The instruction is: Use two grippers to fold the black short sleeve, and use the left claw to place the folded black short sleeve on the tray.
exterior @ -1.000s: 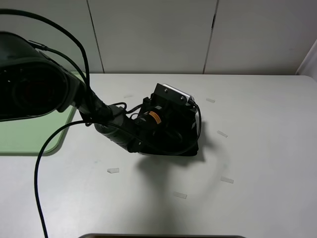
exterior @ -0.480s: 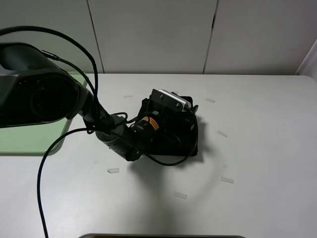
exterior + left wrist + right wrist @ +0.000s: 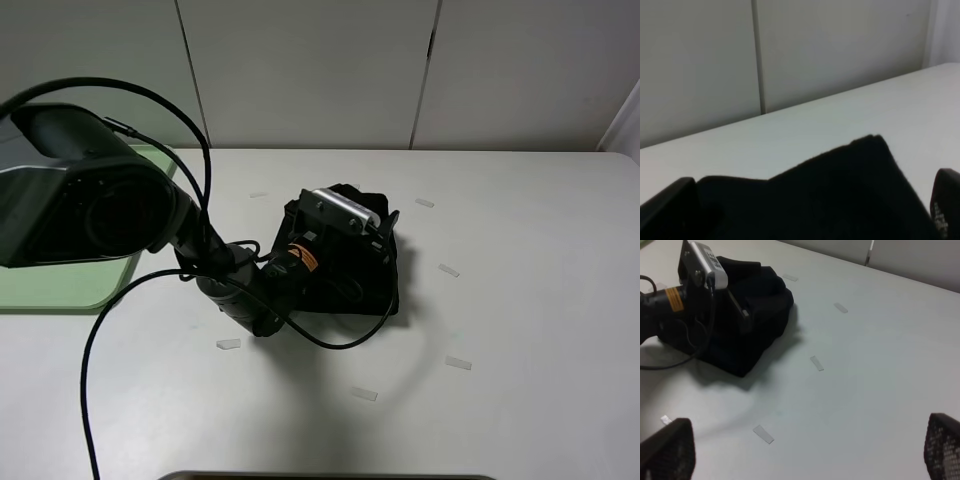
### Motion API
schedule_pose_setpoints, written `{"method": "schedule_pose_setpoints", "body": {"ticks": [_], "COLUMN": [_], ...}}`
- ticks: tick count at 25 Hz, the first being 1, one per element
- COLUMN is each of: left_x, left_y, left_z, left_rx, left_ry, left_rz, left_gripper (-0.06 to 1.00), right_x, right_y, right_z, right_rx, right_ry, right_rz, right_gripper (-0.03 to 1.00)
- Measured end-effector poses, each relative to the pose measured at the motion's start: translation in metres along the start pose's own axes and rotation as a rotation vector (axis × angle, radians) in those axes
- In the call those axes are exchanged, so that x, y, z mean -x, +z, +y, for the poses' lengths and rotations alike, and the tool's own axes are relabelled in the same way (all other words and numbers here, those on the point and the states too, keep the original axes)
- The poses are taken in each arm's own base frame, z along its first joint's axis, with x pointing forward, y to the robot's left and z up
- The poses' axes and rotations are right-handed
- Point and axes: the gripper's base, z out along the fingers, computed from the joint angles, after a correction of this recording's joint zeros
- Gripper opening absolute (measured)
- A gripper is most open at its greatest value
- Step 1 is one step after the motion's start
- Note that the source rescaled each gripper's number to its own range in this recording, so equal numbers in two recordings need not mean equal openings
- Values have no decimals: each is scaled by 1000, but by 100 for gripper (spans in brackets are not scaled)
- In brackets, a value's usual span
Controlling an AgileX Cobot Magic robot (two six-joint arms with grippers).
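Observation:
The black short sleeve [image 3: 375, 290] lies folded into a compact bundle at the middle of the table. My left gripper [image 3: 372, 245] hangs right over it, reaching in from the left. In the left wrist view the left gripper [image 3: 805, 215] is open, one fingertip [image 3: 665, 210] on each side of the shirt [image 3: 840, 180]. The right wrist view also shows the shirt [image 3: 765, 300] with the left arm's silver camera box [image 3: 702, 260] above it. My right gripper [image 3: 805, 450] is wide open over bare table, well away from the shirt. The pale green tray [image 3: 60, 280] sits at the left edge, partly hidden by the left arm.
Small strips of clear tape lie on the white table, such as tape [image 3: 229, 344], tape [image 3: 363, 394] and tape [image 3: 458, 363]. A black cable [image 3: 90, 400] loops from the left arm across the front left. A pale panelled wall [image 3: 310, 70] closes off the back.
The left gripper has turned a little but has hardly moved from its place over the folded shirt. The shirt and the right gripper have stayed where they were.

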Motion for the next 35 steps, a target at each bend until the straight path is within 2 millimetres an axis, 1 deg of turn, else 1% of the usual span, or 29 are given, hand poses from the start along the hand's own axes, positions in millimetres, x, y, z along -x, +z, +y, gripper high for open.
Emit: {"method": "schedule_pose_setpoints", "body": {"ticks": [5, 8, 10, 14, 15, 17, 20, 22, 23, 26, 27, 30, 35], "left_x": [1, 8, 15, 39, 48, 72, 129, 161, 176, 210, 219, 238, 250], "left_y": [0, 0, -2, -9, -12, -17, -23, -28, -31, -43, -48, -65, -98], "left_z": [0, -1, -1, -1, 0, 0, 0, 2, 5, 14, 18, 33, 61], "left_rx": [0, -3, -5, -5, -4, -5, -9, -11, -11, 2, 8, 36, 111], "left_ry": [0, -4, -8, -15, -18, -28, -55, -74, -82, -100, -105, -132, -200], "left_rz": [-5, 6, 43, 93, 100, 77, -2, -8, 6, 94, 135, 278, 536], "left_gripper": [90, 90, 90, 90, 90, 90, 90, 90, 90, 90, 90, 90, 90], "right_x": [0, 0, 0, 0, 0, 0, 0, 0, 0, 0, 0, 0, 0], "right_y": [0, 0, 0, 0, 0, 0, 0, 0, 0, 0, 0, 0, 0], "right_z": [0, 0, 0, 0, 0, 0, 0, 0, 0, 0, 0, 0, 0], "right_rx": [0, 0, 0, 0, 0, 0, 0, 0, 0, 0, 0, 0, 0], "right_ry": [0, 0, 0, 0, 0, 0, 0, 0, 0, 0, 0, 0, 0], "right_rz": [0, 0, 0, 0, 0, 0, 0, 0, 0, 0, 0, 0, 0], "right_gripper": [100, 100, 100, 100, 100, 100, 100, 100, 100, 100, 100, 100, 100]}}
